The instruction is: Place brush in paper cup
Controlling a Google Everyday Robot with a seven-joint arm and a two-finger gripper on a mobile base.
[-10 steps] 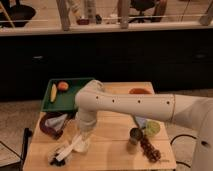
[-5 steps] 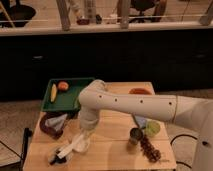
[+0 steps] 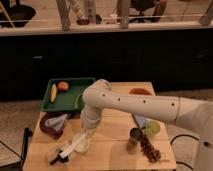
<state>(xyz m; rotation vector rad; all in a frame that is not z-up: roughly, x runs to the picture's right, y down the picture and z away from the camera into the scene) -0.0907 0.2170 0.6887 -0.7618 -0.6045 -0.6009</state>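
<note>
Currently you are working the pickup: the gripper (image 3: 86, 134) is hanging low at near left over the brush (image 3: 66, 151) by the cup (image 3: 83, 146). I cannot tell whether it is gripping. Next, you are likely needing a firm hold and a lift.

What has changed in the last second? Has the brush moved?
The arm has edged slightly to the right, and the gripper with it, low over the table at its front left. The brush lies where it was, beside the gripper; I see no pickup. The green tray, can and yellow-green cup are unchanged.
</note>
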